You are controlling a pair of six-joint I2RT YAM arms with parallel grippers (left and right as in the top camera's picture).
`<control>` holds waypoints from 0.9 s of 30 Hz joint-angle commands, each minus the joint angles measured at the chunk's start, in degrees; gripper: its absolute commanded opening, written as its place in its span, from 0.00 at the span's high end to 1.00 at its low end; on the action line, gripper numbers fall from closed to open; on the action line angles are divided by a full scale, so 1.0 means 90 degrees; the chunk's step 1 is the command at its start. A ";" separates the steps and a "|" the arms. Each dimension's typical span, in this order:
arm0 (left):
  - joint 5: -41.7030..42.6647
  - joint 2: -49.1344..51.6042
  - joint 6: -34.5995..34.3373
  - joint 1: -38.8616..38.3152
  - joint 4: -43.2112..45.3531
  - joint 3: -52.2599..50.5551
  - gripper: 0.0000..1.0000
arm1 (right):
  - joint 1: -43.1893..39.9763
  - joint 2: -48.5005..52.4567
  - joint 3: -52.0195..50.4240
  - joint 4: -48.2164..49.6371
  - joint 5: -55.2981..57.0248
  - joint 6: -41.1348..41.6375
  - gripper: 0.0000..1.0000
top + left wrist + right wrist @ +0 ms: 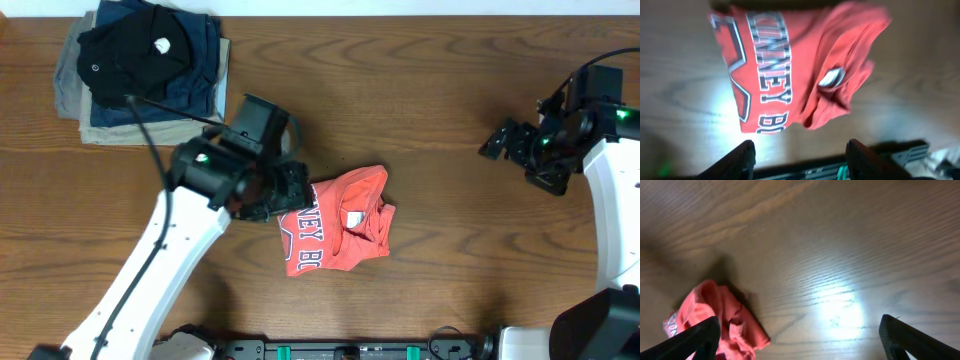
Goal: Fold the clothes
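The coral-red T-shirt (340, 220) lies bunched and partly folded at the middle of the wooden table, white lettering up and a small white tag near its middle. It also shows in the left wrist view (790, 65) and at the lower left of the right wrist view (722, 317). My left gripper (290, 190) is open and empty at the shirt's left edge; in its own view (800, 155) the fingers stand apart with bare table between them. My right gripper (500, 142) is open and empty, far right of the shirt, above bare wood (800, 340).
A stack of folded black, navy and khaki garments (145, 70) sits at the far left corner. The table's near edge carries a black rail (350, 348).
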 commanded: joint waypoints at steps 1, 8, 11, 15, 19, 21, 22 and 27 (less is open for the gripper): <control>0.0299 0.0384 0.0126 -0.0267 0.0211 -0.0469 0.41 | 0.0182 -0.0078 0.0058 0.0000 -0.0192 -0.0075 0.01; 0.0306 0.1421 0.0100 -0.0918 0.1078 -0.0872 0.41 | 0.0255 -0.0078 0.0053 -0.0146 -0.0187 -0.0316 0.01; 0.0313 0.1936 0.0083 -0.0962 0.1098 -0.0872 0.41 | 0.0255 -0.0078 0.0053 -0.0272 -0.0185 -0.0580 0.01; 0.0624 0.2249 0.0248 -0.0967 0.1265 -0.0872 0.43 | 0.0257 -0.0078 0.0039 -0.0318 -0.0185 -0.0884 0.01; 0.0894 0.2232 0.0301 -0.0998 0.1515 -0.0872 0.43 | 0.0260 -0.0078 0.0029 -0.0306 -0.0168 -0.0911 0.01; 0.0911 0.2229 0.0328 -0.1039 0.1537 -0.0872 0.43 | 0.0260 -0.0078 0.0029 -0.0299 -0.0158 -0.0911 0.01; 0.0911 0.2229 0.0328 -0.1076 0.1535 -0.0872 0.43 | 0.0260 -0.0078 0.0027 -0.0296 -0.0158 -0.0911 0.01; 0.0906 0.2229 0.0330 -0.1377 0.1637 -0.0872 0.43 | 0.0260 -0.0078 -0.0012 -0.0257 -0.0160 -0.0911 0.01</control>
